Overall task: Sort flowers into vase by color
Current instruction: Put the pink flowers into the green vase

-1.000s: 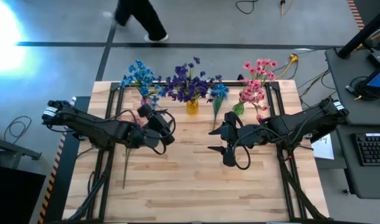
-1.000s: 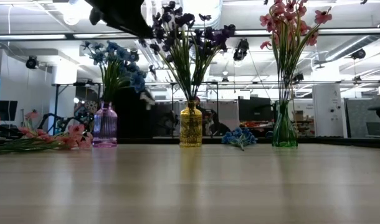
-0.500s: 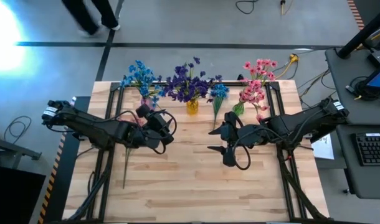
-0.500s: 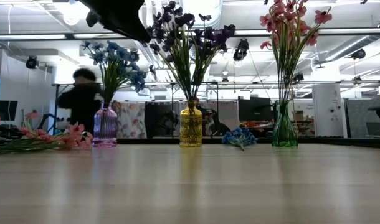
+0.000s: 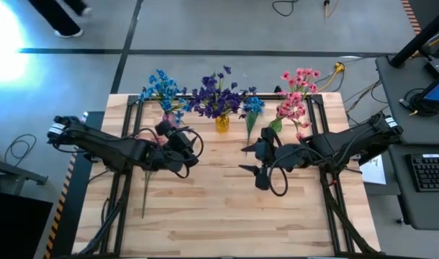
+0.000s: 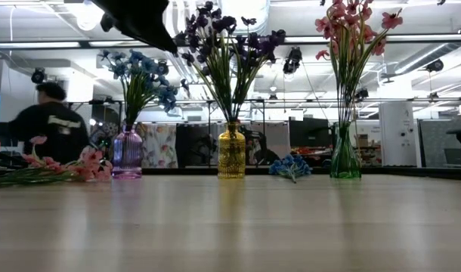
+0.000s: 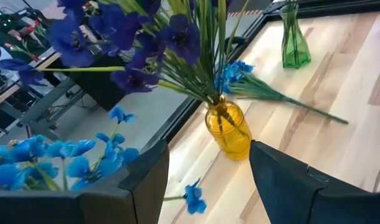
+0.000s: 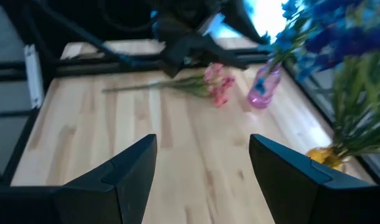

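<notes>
Three vases stand along the far edge. A pink vase holds blue flowers, a yellow vase holds dark purple ones, and a green vase holds pink ones. A loose blue flower lies flat on the table between the yellow and green vases. A loose pink flower lies near the left edge, its stem showing under my left arm. My left gripper hovers open above the table, facing the yellow vase. My right gripper hovers open near the middle, pointing left.
Bare wooden tabletop fills the near half. A single small blue blossom droops from the flowers in the pink vase. Black frame rails run along both sides. A person stands in the room beyond the far edge.
Both arms have shifted slightly, and all flowers have kept still. A person beyond the far edge has walked toward the left.
</notes>
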Controlling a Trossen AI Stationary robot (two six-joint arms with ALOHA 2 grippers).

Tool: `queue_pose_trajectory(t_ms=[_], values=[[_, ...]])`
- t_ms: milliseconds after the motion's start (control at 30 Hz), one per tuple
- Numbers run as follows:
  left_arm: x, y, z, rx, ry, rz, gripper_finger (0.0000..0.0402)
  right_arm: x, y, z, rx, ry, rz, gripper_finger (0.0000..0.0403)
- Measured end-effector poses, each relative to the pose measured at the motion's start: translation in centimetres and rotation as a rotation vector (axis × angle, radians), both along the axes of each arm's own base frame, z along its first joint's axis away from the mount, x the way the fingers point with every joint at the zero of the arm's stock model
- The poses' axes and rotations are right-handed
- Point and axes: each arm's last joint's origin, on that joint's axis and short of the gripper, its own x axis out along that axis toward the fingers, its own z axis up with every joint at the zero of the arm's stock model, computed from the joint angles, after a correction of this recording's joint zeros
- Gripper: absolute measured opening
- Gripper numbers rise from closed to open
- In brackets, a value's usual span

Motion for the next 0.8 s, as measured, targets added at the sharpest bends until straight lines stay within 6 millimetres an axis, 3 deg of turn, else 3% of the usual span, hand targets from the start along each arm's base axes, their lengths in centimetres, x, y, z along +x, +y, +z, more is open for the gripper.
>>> queue_pose_trajectory(t_ms=[167, 367, 633, 800], values=[[-1.8, 0.3, 0.9, -0.004, 0.015, -0.003, 0.0206, 0.9, -0.2, -0.1, -0.025, -0.049, -0.022, 0.0247], [-5.2, 0.4, 2.3, -0.035, -0.017, -0.017, 0.0206, 3.3, -1.2, -1.1, -0.077, -0.055, -0.047, 0.0247], [-7.9, 0.3, 2.1, -0.101, -0.099, -0.050, 0.0206, 6.0, -3.4, -2.8, -0.149, 0.010, -0.099, 0.0247], [-8.3, 0.1, 1.3, -0.227, -0.125, -0.085, 0.0206, 6.3, -4.2, -3.1, -0.187, 0.035, -0.105, 0.0247]])
